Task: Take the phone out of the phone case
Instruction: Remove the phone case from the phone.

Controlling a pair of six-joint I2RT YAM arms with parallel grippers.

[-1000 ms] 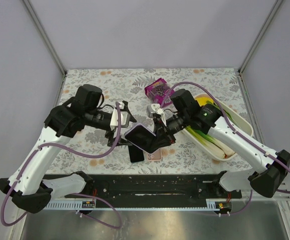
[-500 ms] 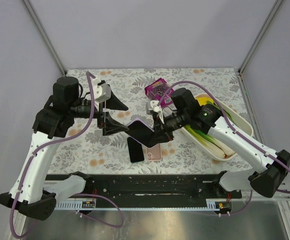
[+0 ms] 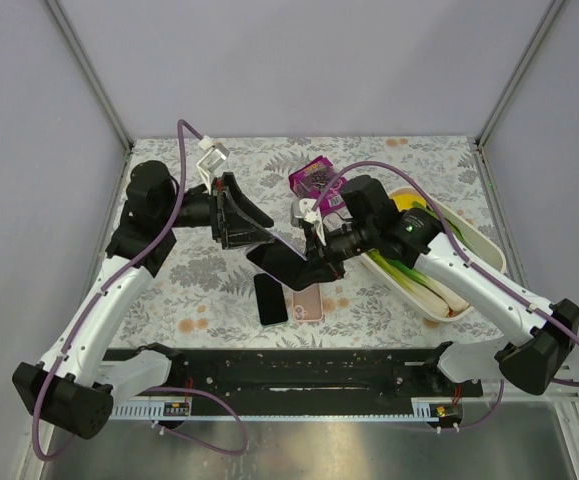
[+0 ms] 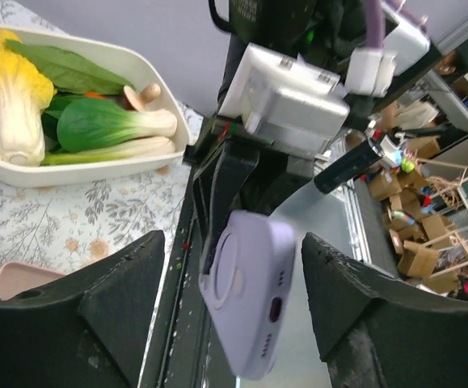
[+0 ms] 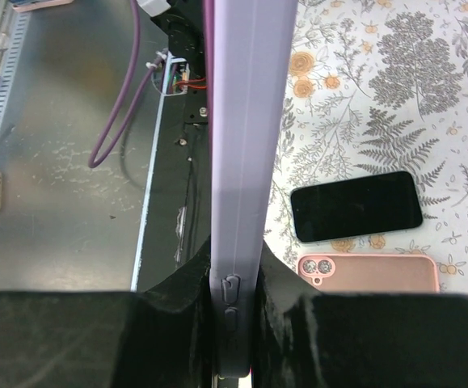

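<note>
A lavender phone case [image 5: 246, 121] is held edge-up above the table, with my right gripper [image 5: 238, 323] shut on its front and back faces near the buttons. The top view shows it tilted, its dark phone face [image 3: 284, 262] turned up and the right gripper [image 3: 319, 262] at its right end. My left gripper [image 3: 254, 230] is at the case's left end. In the left wrist view the case's rounded end [image 4: 250, 299] sits between the spread fingers [image 4: 96, 315], with a gap on each side. The left gripper [image 4: 232, 242] is open and touches nothing.
A bare black phone [image 3: 270, 298] and a pink case [image 3: 307, 303] lie flat on the floral tabletop just below the held case. A purple packet [image 3: 316, 180] lies behind. A white tray [image 3: 489, 250] of vegetables stands at the right.
The left arm drew back to the left, then came in again from the upper left; its jaws now straddle the case's end and stand somewhat narrower. The right gripper kept hold, tilting the case slightly.
</note>
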